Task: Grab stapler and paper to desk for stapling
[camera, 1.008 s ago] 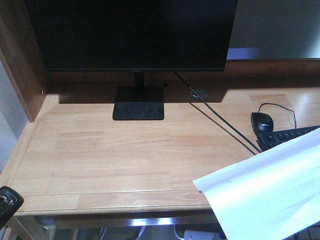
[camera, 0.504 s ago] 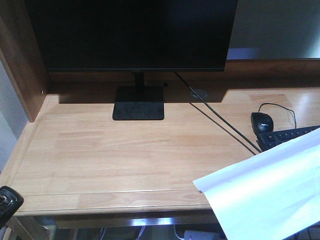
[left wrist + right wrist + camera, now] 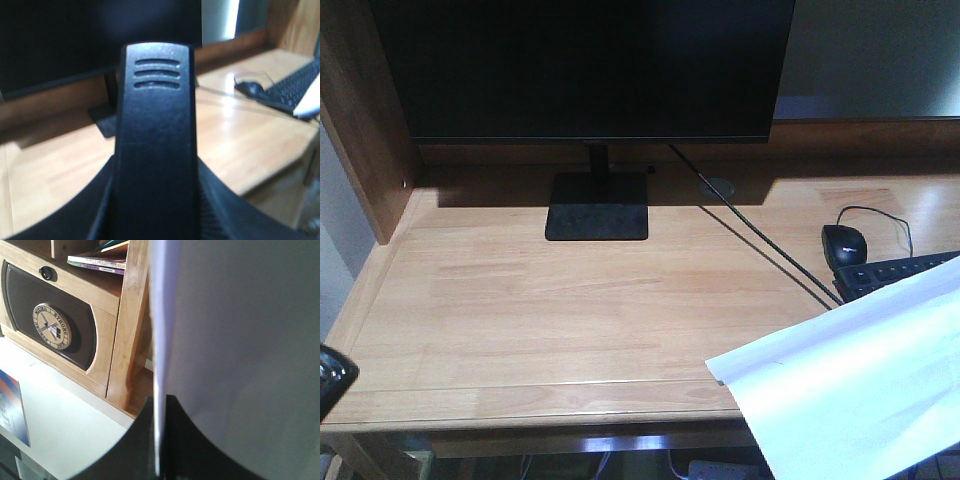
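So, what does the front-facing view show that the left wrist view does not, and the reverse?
Only the front-facing view shows the round cable hole in the desk and most of the white paper, at lower right. Only the left wrist view shows the stapler close up: black, with three grooves near its end. Both show the desk, the monitor, its stand, the mouse and the keyboard.

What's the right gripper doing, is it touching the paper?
Touching. The right wrist view shows the paper's edge going straight down into the right gripper, pinched between its dark fingers.
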You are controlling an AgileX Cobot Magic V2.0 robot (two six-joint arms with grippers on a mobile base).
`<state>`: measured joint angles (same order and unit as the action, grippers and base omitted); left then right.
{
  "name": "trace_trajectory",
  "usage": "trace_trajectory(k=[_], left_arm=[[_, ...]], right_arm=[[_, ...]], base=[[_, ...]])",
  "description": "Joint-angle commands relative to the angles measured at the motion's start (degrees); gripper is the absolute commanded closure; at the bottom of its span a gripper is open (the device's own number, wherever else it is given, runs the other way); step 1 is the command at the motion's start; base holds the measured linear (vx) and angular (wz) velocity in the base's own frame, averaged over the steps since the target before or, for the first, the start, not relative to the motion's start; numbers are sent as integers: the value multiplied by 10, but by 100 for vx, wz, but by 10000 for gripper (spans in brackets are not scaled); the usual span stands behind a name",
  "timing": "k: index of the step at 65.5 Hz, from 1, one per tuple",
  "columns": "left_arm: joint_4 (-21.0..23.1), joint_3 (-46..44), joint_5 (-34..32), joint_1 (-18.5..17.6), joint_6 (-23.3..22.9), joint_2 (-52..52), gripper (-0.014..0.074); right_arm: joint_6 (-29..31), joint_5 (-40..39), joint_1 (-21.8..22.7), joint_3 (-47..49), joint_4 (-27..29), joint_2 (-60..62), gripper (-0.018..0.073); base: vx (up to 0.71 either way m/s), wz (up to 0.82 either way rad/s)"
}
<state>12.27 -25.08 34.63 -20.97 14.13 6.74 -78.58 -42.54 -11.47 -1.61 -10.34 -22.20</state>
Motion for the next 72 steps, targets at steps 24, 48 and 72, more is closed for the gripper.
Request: trace_trajectory(k=[24, 48, 72], left_arm=[[17, -116, -98, -3, -1, 218, 603], [112, -213, -66, -3, 150, 429, 603], [266, -317, -30, -1, 388, 633, 603]], right_arm=[[8, -40, 0, -1, -1, -3, 568], [8, -40, 0, -1, -1, -3, 568], [8, -40, 0, -1, -1, -3, 568]], base=[[0, 0], [0, 0], [0, 0]])
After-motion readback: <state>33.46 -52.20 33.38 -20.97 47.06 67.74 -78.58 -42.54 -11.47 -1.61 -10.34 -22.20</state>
